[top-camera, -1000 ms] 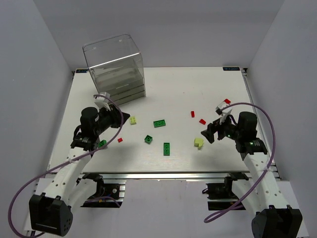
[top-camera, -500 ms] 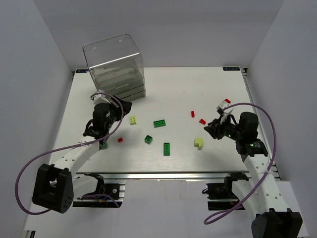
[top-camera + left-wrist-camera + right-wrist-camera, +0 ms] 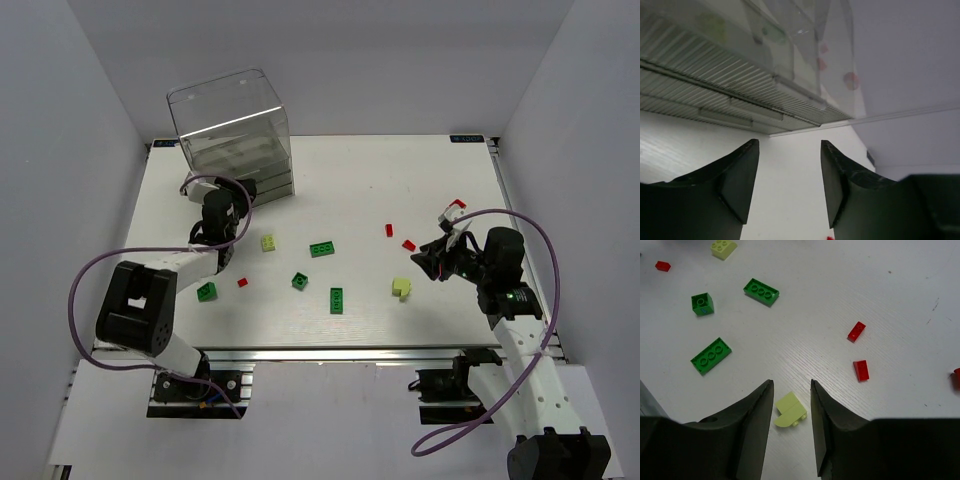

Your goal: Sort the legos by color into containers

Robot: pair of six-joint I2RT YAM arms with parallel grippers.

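Where the top view looked down, the left end effector point(image 3: 238, 192) sat against the clear cabinet point(image 3: 228, 120), with legos point(image 3: 322, 248) scattered across the tabletop point(image 3: 420, 165). Its wrist view showed jaws apart and empty, drawers point(image 3: 715, 97) just ahead. The right end effector point(image 3: 792, 387) stood part-open and empty, a pale yellow-green brick point(image 3: 790, 411) lying well below its fingertips, near red bricks point(image 3: 861, 370).

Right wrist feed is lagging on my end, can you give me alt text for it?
The right gripper, jaws apart, looks down on a pale yellow-green brick framed between them on the white table. Farther out lie three green bricks, several small red bricks and a second pale brick at the top edge.
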